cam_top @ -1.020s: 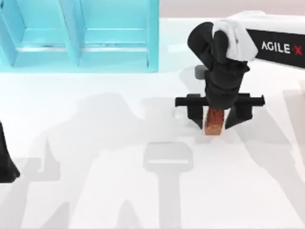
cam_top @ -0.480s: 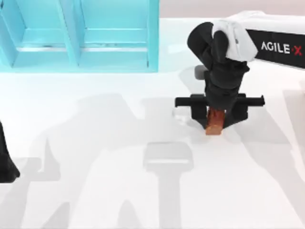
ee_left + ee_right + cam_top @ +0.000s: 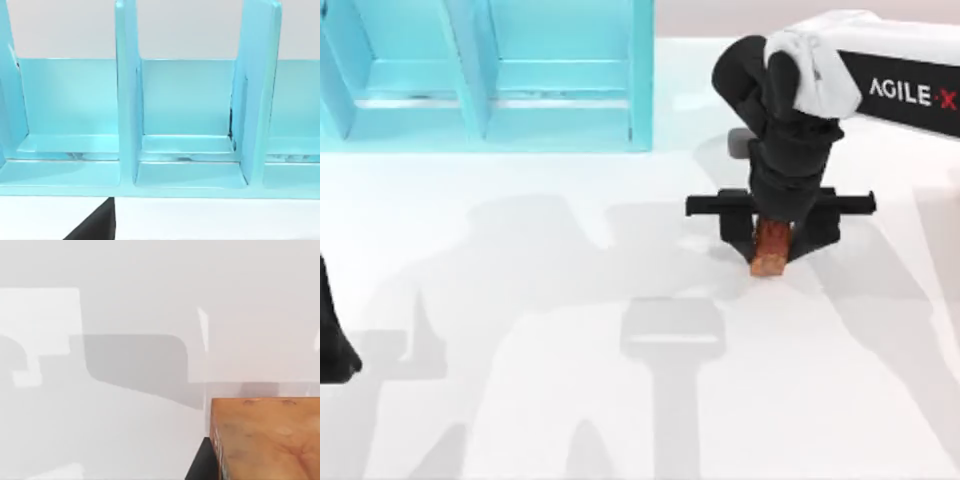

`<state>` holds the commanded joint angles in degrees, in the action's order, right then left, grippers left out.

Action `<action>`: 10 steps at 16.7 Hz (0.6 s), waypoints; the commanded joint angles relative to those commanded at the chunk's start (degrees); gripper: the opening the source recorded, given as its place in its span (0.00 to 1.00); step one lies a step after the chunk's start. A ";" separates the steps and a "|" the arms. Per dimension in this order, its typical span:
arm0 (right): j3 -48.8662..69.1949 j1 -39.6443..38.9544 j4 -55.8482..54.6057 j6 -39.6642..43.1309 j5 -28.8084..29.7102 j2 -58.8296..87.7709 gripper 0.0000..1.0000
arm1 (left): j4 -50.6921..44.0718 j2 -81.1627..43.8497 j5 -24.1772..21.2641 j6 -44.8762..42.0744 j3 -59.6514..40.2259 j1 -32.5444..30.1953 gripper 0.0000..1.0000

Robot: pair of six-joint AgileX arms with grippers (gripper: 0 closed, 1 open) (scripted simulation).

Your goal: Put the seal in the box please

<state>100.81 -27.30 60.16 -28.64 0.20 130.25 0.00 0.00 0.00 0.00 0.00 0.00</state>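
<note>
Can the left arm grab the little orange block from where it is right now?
Probably not. The small reddish-brown rectangular seal sits far off on the table's right side, already clamped in the right gripper, while the left arm is parked at the table's left edge.

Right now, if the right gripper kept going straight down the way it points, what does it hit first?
The right gripper points down at the table, shut on the seal. Nothing else sits under it, so the seal's bottom would probably meet the table first. The gap below the seal is unclear.
</note>
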 joint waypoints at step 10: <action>14.86 0.14 18.37 0.16 0.03 -3.18 0.00 | 0.00 0.00 0.00 0.00 0.00 0.00 1.00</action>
<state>115.67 -27.16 78.53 -28.48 0.22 127.06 0.00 0.00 0.00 0.00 0.00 0.00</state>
